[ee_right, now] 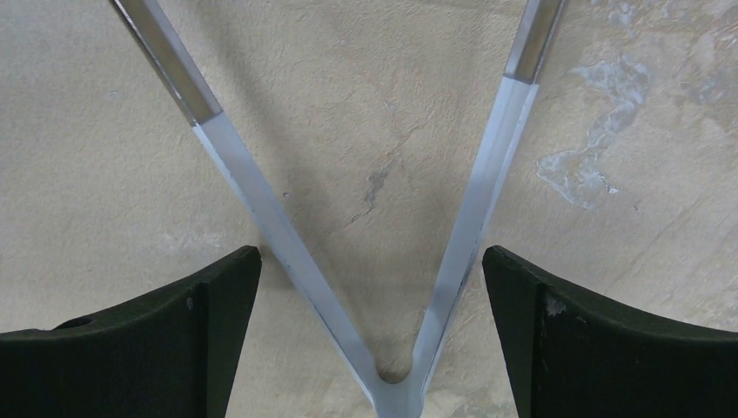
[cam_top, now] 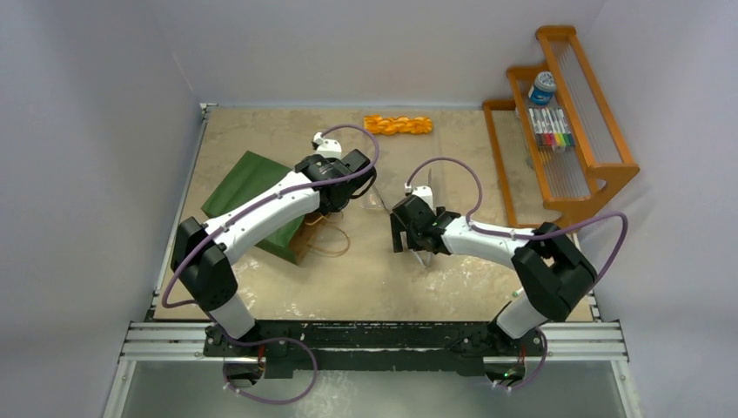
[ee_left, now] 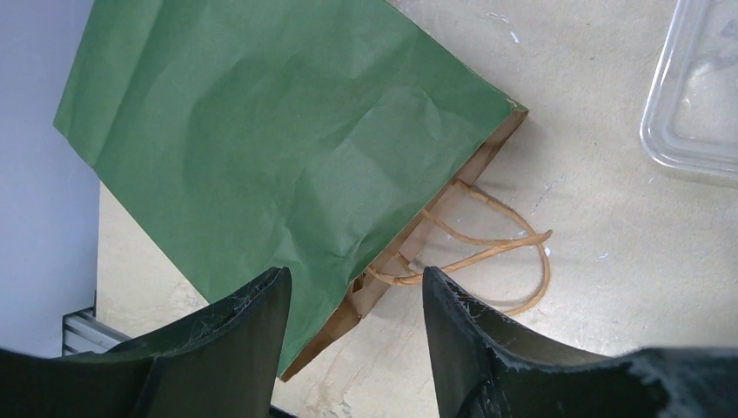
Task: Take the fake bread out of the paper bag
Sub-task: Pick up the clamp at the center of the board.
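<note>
Below the left gripper (ee_left: 355,277), whose fingers stand moderately apart and hold nothing, the bag (ee_left: 261,131) lies flat on the table (ee_left: 592,287). Its long axis runs diagonally. The closed end points away from the fingertips and the mouth lies right under the gap between them. The cord handles (ee_left: 487,244) spill out onto the table just beside one finger. Nothing of the bag's inside shows, so its contents cannot be told.

One braided bread (cam_top: 398,124) lies outside the bag, far beyond both grippers at the table's back edge, with its long axis running left to right.

A clear tub (ee_left: 696,113) sits off to the side of the left gripper, only a corner showing.

The right gripper (ee_right: 370,254) is spread wide and empty, straddling the tongs (ee_right: 261,209). Their hinge is near the wrist and their arms fan away.

A rack (cam_top: 574,113) beyond the right gripper holds markers (cam_top: 551,129) and a jar (cam_top: 542,87).
</note>
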Action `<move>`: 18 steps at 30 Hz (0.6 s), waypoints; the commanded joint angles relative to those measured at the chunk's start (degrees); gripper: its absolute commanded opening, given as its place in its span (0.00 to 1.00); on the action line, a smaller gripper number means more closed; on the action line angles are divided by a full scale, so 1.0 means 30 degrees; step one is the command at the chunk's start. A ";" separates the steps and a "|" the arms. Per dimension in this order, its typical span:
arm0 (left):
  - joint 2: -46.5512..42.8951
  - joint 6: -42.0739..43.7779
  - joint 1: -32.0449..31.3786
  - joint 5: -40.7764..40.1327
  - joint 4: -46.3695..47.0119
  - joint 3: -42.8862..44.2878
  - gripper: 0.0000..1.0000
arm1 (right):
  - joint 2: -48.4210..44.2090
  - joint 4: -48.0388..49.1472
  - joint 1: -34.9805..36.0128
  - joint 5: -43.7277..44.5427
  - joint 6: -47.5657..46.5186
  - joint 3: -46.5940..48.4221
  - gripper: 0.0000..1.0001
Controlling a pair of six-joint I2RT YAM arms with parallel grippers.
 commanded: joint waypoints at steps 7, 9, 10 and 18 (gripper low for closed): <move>-0.0075 0.0320 -0.0116 -0.1495 -0.0164 0.0630 0.57 | 0.1551 0.1320 0.0007 0.1005 0.0315 0.0971 0.99; -0.0131 0.0274 -0.0120 -0.1609 -0.0145 0.0533 0.57 | 0.1497 0.1508 0.0014 0.1207 0.0400 0.0912 0.96; -0.0164 0.0274 -0.0113 -0.1624 -0.0101 0.0475 0.57 | 0.1412 0.1582 0.0015 0.1296 0.0424 0.0859 0.94; 0.0023 0.0678 -0.0116 -0.1519 0.0125 -0.0249 0.57 | 0.0665 0.1767 0.0007 0.1422 0.0759 0.0337 0.74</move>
